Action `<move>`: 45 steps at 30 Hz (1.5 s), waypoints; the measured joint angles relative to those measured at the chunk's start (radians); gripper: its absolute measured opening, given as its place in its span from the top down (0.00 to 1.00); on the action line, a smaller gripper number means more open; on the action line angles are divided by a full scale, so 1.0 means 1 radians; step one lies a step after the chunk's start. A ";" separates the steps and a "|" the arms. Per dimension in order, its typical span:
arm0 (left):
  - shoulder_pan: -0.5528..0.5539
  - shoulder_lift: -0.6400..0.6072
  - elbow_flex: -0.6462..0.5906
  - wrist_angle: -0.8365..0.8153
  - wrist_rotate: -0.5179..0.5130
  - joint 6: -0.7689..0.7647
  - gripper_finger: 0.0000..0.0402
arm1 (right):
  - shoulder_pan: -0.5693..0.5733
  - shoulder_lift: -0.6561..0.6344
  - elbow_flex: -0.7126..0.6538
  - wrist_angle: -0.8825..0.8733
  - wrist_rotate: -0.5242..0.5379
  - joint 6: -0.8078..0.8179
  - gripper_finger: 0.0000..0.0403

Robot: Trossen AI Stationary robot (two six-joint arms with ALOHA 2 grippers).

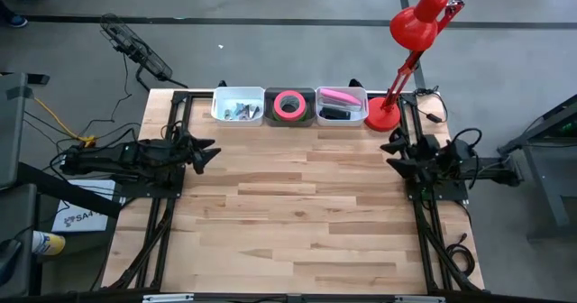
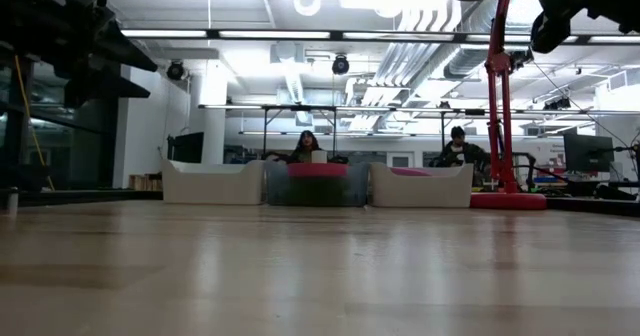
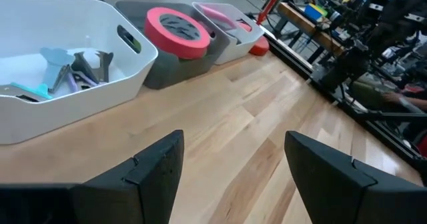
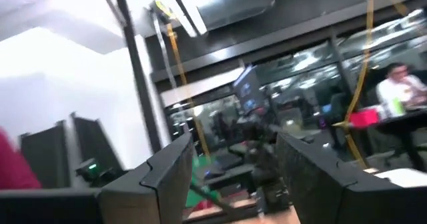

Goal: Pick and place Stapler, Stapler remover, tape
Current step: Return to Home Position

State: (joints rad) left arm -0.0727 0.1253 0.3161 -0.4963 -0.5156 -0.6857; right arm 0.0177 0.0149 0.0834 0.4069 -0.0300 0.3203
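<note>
While both arms sit at the side edges of the table, the left gripper hangs over bare wood, fingers apart and empty. The right gripper, likewise spread and empty, points into the room. Along the far edge stand three bins. The left white bin holds staple removers, the dark middle bin a pink tape roll, and the right white bin a pink stapler. A red lamp stands just beside it.
</note>
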 joint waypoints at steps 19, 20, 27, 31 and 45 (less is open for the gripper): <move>0.000 0.000 -0.120 0.091 0.090 0.001 0.36 | 0.025 0.118 0.000 0.026 0.115 -0.017 0.49; 0.000 0.000 -0.127 0.102 0.090 0.001 0.36 | 0.029 0.139 0.000 0.038 0.124 -0.007 0.49; 0.000 0.001 -0.180 0.149 0.103 0.000 0.36 | 0.057 0.280 0.000 0.145 0.102 -0.016 0.49; 0.000 0.000 -0.180 0.150 0.082 0.001 0.36 | 0.055 0.271 -0.001 0.125 0.085 0.004 0.49; 0.000 0.000 -0.178 0.104 0.080 0.000 0.36 | 0.055 0.173 -0.001 -0.015 0.112 0.011 0.49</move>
State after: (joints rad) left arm -0.0724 0.1257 0.1379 -0.3919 -0.4358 -0.6853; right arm 0.0723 0.1881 0.0826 0.3914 0.0822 0.3311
